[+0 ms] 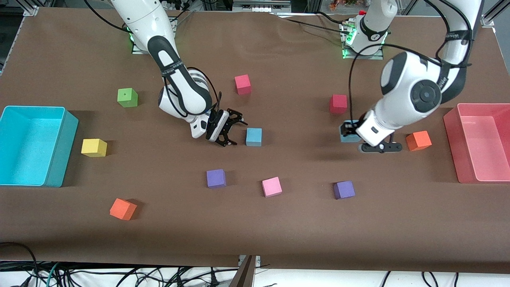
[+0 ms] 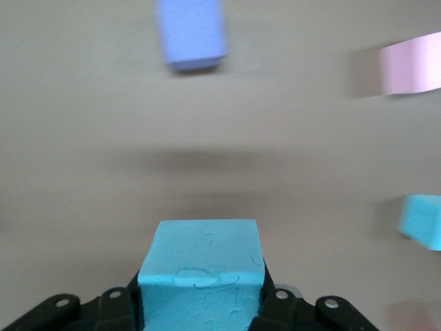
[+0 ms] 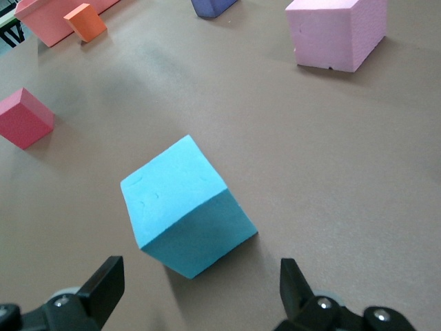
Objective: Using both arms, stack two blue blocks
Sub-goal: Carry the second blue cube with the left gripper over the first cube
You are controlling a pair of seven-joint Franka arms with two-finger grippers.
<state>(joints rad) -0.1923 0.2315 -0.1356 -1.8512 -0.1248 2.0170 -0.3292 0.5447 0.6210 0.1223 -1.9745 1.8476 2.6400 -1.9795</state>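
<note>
Spread wide and holding nothing, the right gripper (image 1: 231, 129) hangs low over the brown cloth-covered table (image 1: 279, 223), just beside a sky-blue foam cube (image 1: 254, 136) that rests near the table's middle; in the right wrist view the same blue cube (image 3: 186, 205) sits between the two black fingertips (image 3: 103, 286), untouched, its soft faces dimpled. Toward the left arm's end, the left gripper (image 1: 350, 133) is clamped on the second blue block (image 1: 347, 136), and the left wrist view shows that cube (image 2: 201, 276) squeezed between the black fingers (image 2: 114, 307), its foam surface creased and pitted.

Scattered on the matte fabric are more square-edged foam cubes: two purple (image 1: 216, 178) (image 1: 344, 189), two orange (image 1: 123, 209) (image 1: 418, 140), two red (image 1: 242, 84) (image 1: 338, 104), one pink (image 1: 271, 187), one yellow (image 1: 94, 147) and one green (image 1: 127, 97) with a small dark dot on its top face. Two smooth, hard-walled rectangular bins stand at the table's ends, a cyan one (image 1: 59, 147) toward the right arm's end and a pink one (image 1: 454, 139) toward the left arm's end. Both white arms have rounded glossy shells with black joint bands.
</note>
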